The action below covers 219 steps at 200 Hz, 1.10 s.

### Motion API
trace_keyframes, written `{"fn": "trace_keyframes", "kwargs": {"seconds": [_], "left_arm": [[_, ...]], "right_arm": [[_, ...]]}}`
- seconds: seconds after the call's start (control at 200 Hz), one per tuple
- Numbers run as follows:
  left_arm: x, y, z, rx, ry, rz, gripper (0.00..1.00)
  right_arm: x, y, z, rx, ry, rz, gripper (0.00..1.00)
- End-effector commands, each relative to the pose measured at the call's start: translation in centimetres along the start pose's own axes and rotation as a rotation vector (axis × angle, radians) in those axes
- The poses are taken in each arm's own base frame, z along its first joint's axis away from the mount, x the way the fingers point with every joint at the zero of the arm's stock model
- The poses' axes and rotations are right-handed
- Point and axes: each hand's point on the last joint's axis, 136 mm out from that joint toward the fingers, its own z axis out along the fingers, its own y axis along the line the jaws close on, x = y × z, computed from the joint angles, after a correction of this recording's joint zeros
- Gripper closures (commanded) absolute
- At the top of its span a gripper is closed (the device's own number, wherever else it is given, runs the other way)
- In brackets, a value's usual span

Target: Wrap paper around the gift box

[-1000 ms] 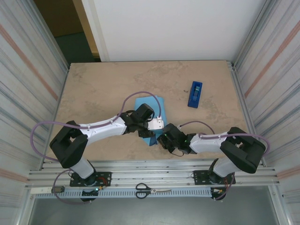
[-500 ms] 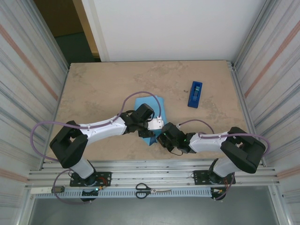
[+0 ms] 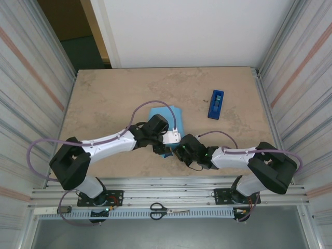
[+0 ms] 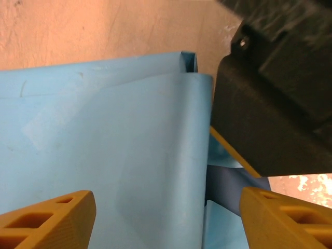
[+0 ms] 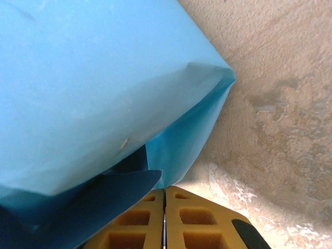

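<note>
Left gripper wide over paper, right gripper pressed shut at 5 o'clock corner; pull taut, crease flat.

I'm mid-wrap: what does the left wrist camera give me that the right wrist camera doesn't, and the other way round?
Left wrist, not right wrist: the left gripper, its jaws wide apart over the paper, and the right arm's black housing close beside the fold. Right wrist, not left wrist: the right gripper, its jaws shut together at a creased wrapped corner. I cannot tell whether paper is pinched. Both: the paper's sky-blue face, a dark navy flap and the table.
</note>
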Motion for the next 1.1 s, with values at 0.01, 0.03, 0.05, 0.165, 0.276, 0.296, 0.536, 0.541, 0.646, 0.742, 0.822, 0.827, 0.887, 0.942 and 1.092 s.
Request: {"fn": "trace_keyframes", "kwargs": {"seconds": [0.01,0.03,0.05,0.165,0.276,0.296,0.536,0.541,0.646,0.742,0.822,0.827,0.887,0.942,1.092], "left_arm": [[-1.5,-0.5,-2.1,0.01,-0.089,0.0,0.26],[-1.5,-0.5,-2.4,0.007,-0.095,0.009,0.26],[-1.6,-0.6,-2.7,0.004,-0.1,0.018,0.25],[-0.9,-0.8,-4.2,-0.031,-0.107,0.072,0.23],[0.8,-1.6,-4.2,-0.049,-0.092,0.155,0.21],[1.1,-1.7,-4.2,-0.05,-0.085,0.165,0.21],[2.6,-2.2,-3.5,-0.079,-0.03,0.22,0.13],[2.5,-2.2,-3.5,-0.082,-0.03,0.221,0.12],[2.8,-2.4,-3.0,-0.091,-0.017,0.236,0.08],[2.9,-2.6,-2.5,-0.083,-0.004,0.237,0.06],[3.2,-2.5,-1.7,-0.094,0.012,0.238,0.05],[3.2,-2.4,-1.7,-0.097,0.013,0.237,0.05],[3.1,-2.5,-1.3,-0.099,0.026,0.239,0.05],[3.0,-2.7,-1.0,-0.084,0.023,0.236,0.05],[3.1,-2.1,0.1,-0.113,0.045,0.228,0.04]], "right_arm": [[-0.1,0.5,-0.6,-0.034,0.0,-0.013,0.9],[-0.2,0.6,-0.7,-0.036,-0.001,-0.012,0.9],[-0.2,0.6,-0.7,-0.039,-0.001,-0.01,0.9],[-0.5,0.8,-0.9,-0.049,-0.005,-0.001,0.9],[-0.7,0.9,-0.9,-0.057,-0.003,0.006,0.9],[-0.7,1.0,-1.0,-0.06,-0.002,0.006,0.9],[-0.8,1.4,-0.8,-0.077,0.009,0.023,0.9],[-0.8,1.4,-0.8,-0.077,0.009,0.024,0.9],[-0.9,1.4,-0.9,-0.082,0.011,0.03,0.9],[-1.2,1.6,-1.0,-0.086,0.008,0.034,0.9],[-1.3,1.7,-1.1,-0.089,0.007,0.038,0.9],[-1.3,1.7,-1.1,-0.09,0.008,0.038,0.9],[-1.4,1.7,-1.1,-0.092,0.007,0.038,0.9],[-1.5,1.7,-1.2,-0.093,0.005,0.04,0.89],[-1.6,1.7,-1.2,-0.097,0.008,0.045,0.89]]}}
